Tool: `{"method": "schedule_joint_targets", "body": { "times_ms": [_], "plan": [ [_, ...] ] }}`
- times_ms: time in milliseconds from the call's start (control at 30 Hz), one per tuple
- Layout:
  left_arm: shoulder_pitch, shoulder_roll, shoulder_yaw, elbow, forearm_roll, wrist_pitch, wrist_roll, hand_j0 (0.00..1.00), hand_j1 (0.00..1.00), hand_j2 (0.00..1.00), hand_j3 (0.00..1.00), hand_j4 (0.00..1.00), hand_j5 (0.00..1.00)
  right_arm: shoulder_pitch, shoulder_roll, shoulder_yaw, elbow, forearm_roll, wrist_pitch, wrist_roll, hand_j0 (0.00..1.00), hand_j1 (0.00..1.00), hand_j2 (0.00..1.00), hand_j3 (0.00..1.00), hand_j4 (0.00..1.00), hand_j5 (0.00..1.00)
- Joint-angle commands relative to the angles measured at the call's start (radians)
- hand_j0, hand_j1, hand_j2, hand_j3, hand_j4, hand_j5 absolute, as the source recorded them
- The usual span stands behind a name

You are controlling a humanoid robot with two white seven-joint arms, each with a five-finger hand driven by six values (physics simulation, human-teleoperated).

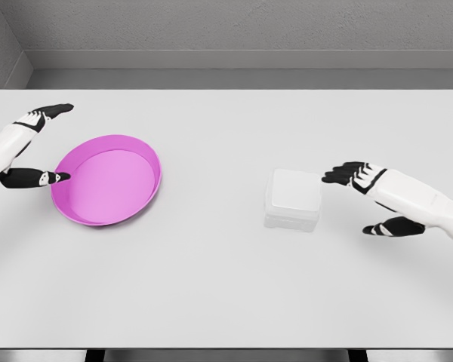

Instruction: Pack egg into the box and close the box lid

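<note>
box (293, 199): white, lid down, right of frame centre on table (226, 286) | right hand (370, 200): fingers spread, empty, just right of box | left hand (34, 147): spread wide, empty, at pink bowl's (136, 151) left rim | egg: not visible

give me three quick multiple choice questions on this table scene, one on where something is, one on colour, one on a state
1. Where is the box relative to the dish?
A. right of it
B. inside it
C. left of it

2. What colour is the dish?
A. green
B. magenta
C. yellow

3. What is the box lid's state?
A. closed
B. standing wide open
C. lying beside the box

Answers:
1 A, the white box sits right of the dish, near the right hand.
2 B, its rim and floor are magenta.
3 A, the lid lies flat on top. The left hand is spread open beside the dish.
</note>
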Motion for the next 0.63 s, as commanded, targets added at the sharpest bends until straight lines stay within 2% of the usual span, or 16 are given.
{"method": "schedule_joint_targets", "body": {
  "times_ms": [0, 133, 600],
  "plan": [
    [0.005, 0.001, 0.054, 0.0, 0.009, 0.002, 0.001, 1.0, 1.0, 1.0, 1.0, 1.0, 1.0, 0.002, -0.008, -0.036, 0.001, -0.008, -0.007, -0.002, 1.0, 1.0, 1.0, 1.0, 1.0, 1.0],
    [0.011, 0.004, 0.068, 0.02, 0.003, 0.002, 0.001, 1.0, 1.0, 1.0, 1.0, 1.0, 1.0, 0.006, -0.014, -0.043, 0.005, -0.008, -0.007, -0.002, 1.0, 1.0, 1.0, 1.0, 1.0, 1.0],
    [0.011, -0.002, 0.054, 0.016, -0.009, 0.002, 0.001, 1.0, 1.0, 1.0, 1.0, 1.0, 1.0, 0.032, -0.023, -0.08, 0.01, -0.011, -0.007, -0.002, 1.0, 1.0, 1.0, 1.0, 1.0, 1.0]
  ]
}}
